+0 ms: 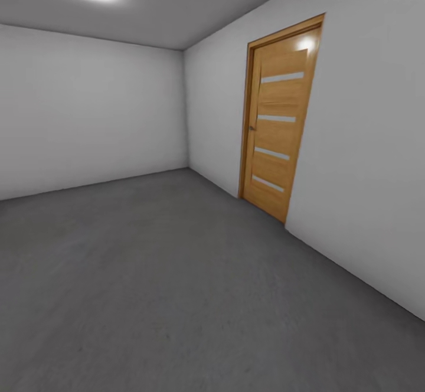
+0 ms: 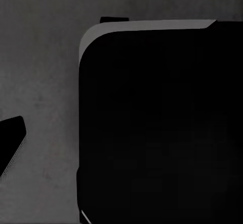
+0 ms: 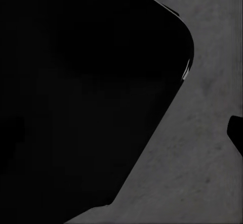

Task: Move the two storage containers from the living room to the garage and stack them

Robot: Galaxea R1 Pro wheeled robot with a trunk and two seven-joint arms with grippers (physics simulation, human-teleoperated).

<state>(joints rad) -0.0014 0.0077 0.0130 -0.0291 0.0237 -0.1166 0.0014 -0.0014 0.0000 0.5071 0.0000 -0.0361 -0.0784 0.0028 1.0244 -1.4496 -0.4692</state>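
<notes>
The floor of grey concrete spreads from under the robot to the white walls, with a wooden door shut in the right-hand wall, so this looks like the garage; no container is to be seen near that door. Both wrist cameras look down past a black rounded body at concrete, and I cannot tell how either pair of jaws stands. The robot should probably turn gently toward the door, keeping its arms tucked clear of the frame.

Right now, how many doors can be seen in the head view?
1. The wooden door stands closed in the white wall on the right, above the grey floor. Others may be outside the picture.
</notes>
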